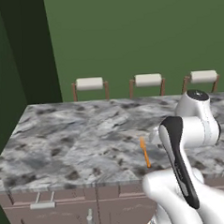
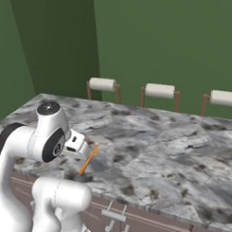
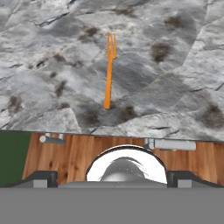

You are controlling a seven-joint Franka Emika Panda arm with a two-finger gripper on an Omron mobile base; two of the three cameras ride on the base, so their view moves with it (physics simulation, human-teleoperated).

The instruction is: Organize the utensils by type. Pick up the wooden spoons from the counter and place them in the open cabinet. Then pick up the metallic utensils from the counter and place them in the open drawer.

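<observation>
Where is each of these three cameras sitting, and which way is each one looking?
Left base view: behind the arm to its left, looking forward and down over the counter toward three stools; the white arm rises at lower right.
Right base view: behind the arm to its right, same counter and stools; the arm rises at lower left.
Hand view: on the hand, looking down at the orange fork and the counter's front edge, with cabinet handles below.
All three views share the fork and the marbled top.
</observation>
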